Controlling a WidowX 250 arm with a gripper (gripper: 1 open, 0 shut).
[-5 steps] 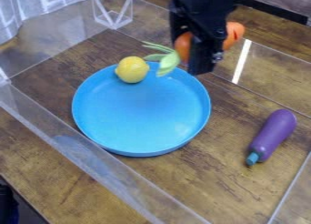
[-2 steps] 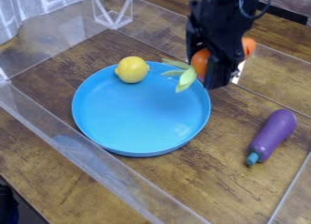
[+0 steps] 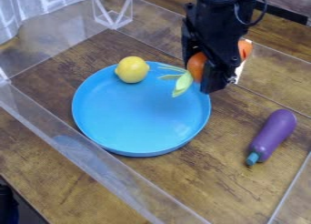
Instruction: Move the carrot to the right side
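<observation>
Brown wooden tabletop; black metal gripper gripped plump orange toy carrot above the round blue plate's edge. Carry step; next: rightward move, lower, release.

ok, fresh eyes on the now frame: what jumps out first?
The big blue plate in the middle, with the yellow lemon at its upper-left rim. Then the dark gripper coming down from the top, its jaws around the orange carrot just above the plate's upper-right edge. The purple eggplant lies off to the right.
</observation>
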